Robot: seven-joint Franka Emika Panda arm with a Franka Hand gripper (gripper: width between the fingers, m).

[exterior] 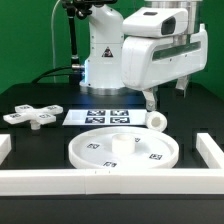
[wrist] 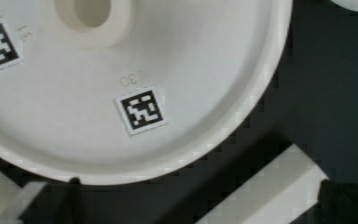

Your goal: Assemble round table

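The large rimmed round disc lies flat near the table's front, with a centre hole and small tags on it. It fills most of the wrist view. The short cylindrical leg lies behind the disc on the exterior view's right. The cross-shaped base lies at the exterior view's left. My gripper hangs above the table to the right of the disc, close to the right side rail. In the wrist view my gripper is open and empty, its dark fingers wide apart past the disc's rim.
The marker board lies flat behind the disc. Long white border rails run along the front and the sides. One rail crosses the wrist view. The robot's base stands at the back.
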